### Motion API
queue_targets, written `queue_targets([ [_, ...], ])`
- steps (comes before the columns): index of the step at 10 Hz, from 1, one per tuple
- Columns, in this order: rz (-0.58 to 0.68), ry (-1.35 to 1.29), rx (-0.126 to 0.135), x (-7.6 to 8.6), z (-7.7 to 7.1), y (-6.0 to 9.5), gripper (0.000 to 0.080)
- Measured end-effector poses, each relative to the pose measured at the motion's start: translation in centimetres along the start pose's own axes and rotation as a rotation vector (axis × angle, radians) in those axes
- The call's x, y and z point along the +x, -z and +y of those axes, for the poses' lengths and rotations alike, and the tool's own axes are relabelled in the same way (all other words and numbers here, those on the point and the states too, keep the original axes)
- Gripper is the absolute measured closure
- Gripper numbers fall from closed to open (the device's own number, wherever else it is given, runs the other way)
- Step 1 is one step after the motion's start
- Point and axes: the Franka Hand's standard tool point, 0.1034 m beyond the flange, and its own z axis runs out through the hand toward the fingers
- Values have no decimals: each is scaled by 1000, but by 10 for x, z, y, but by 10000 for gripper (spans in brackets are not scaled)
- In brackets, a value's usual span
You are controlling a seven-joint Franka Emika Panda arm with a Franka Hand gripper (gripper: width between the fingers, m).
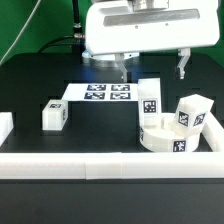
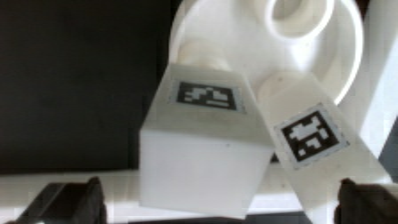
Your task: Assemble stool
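Tucked into the corner of the white border rails (image 1: 110, 163), toward the exterior view's right, with the round seat (image 1: 160, 140) set close against them, probably so the rails brace it while legs go in. Looks like a thick white disc, tagged on its rim, with a smooth hollow showing in the wrist view. Rising from it, one short block leg (image 1: 150, 98) upright and a second leg (image 1: 190, 112) leaning toward the exterior view's right; cannot tell whether either sits in a socket. Both white and square-sided, each bearing a black-and-white tag. Well apart, toward the exterior view's left, a third leg (image 1: 54, 115) alone on the black table (image 1: 30, 80), near the marker board (image 1: 105, 93), seemingly waiting its turn. Above the seat, hanging with the gripper (image 1: 153, 66) spread wide and grasping nothing, dark fingertips (image 2: 71, 200) flanking the two legs in the wrist view, likely lined up to come down around one of them.
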Motion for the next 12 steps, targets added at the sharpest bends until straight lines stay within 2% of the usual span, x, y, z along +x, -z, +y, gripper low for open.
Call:
queue_targets([
  [1, -58, 8, 9, -1, 3, -2, 151],
  [2, -132, 9, 27, -4, 0, 0, 151],
  [3, -145, 9, 31, -1, -2, 0, 151],
  [5, -145, 0, 29, -2, -1, -2, 151],
  [7, -149, -49, 19, -5, -3, -12, 151],
  [11, -158, -53, 17, -4, 5, -18, 151],
  [12, -157, -52, 18, -3, 4, -17, 236],
])
